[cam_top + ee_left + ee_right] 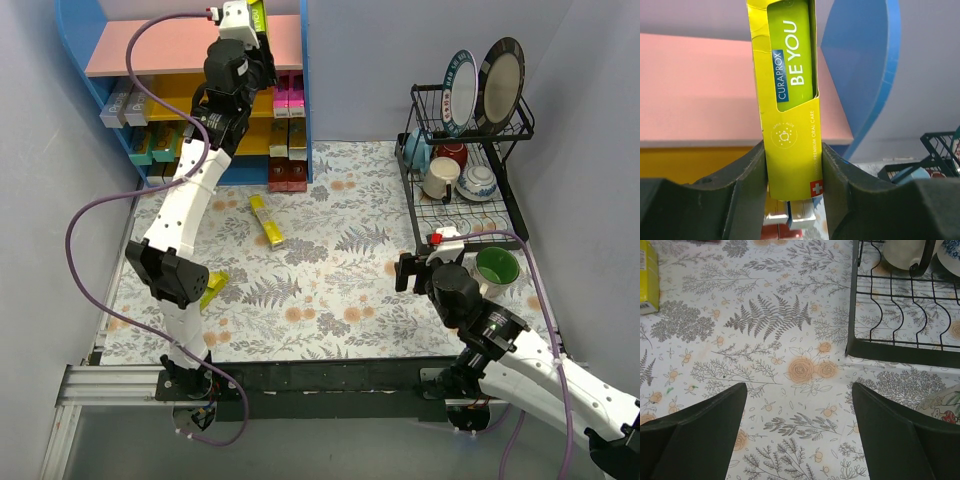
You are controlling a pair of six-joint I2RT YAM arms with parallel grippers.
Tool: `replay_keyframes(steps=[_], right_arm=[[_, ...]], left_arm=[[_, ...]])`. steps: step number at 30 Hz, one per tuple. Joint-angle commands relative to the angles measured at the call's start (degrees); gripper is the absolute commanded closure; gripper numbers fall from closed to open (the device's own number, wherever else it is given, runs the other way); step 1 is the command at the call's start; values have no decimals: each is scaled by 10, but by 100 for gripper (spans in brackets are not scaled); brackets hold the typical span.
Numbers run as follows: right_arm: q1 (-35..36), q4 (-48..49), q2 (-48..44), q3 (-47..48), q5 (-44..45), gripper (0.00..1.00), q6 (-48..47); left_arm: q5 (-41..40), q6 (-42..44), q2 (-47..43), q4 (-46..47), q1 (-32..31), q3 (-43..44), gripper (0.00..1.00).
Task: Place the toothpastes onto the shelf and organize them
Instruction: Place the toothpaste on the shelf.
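Note:
My left gripper (pixel 792 170) is shut on a yellow toothpaste box (pixel 790 100), which stands upright between the fingers in front of the shelf's pink top board (pixel 695 85). From above, that gripper (pixel 252 35) is up at the top of the shelf (pixel 170 45), with the yellow box (pixel 258 14) poking past it. Silver (pixel 120 105), teal (pixel 160 146), pink (pixel 288 97) and dark red (pixel 285 176) toothpastes fill the lower boards. Another yellow box (pixel 267 220) lies on the table, and a third (pixel 212 288) shows by the left arm. My right gripper (pixel 405 272) (pixel 799 405) hangs open over the floral cloth.
A black wire dish rack (pixel 500 200) (pixel 900 350) with plates, cups and bowls stands at the right. A green cup (pixel 495 267) sits beside my right arm. The shelf's blue side (pixel 865 65) rises right of the held box. A yellow box end (pixel 647 275) shows at the right wrist view's far left.

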Motion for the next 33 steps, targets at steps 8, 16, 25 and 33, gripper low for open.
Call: replay_keyframes(steps=[8,16,25,33], right_arm=[[-2,34,31,25,6,5,-18],[-2,42,47,26,-6,5,-16],[-3,40,43,24,-9,5,-14],[-3,39,41,21,-10,5,-13]], left_arm=[[112,-20,55,122,44,27,51],[128,-52,62,139,49,15,38],[206,-101,70,163,49,-2,50],[224,-124,97,173,50,10,53]])
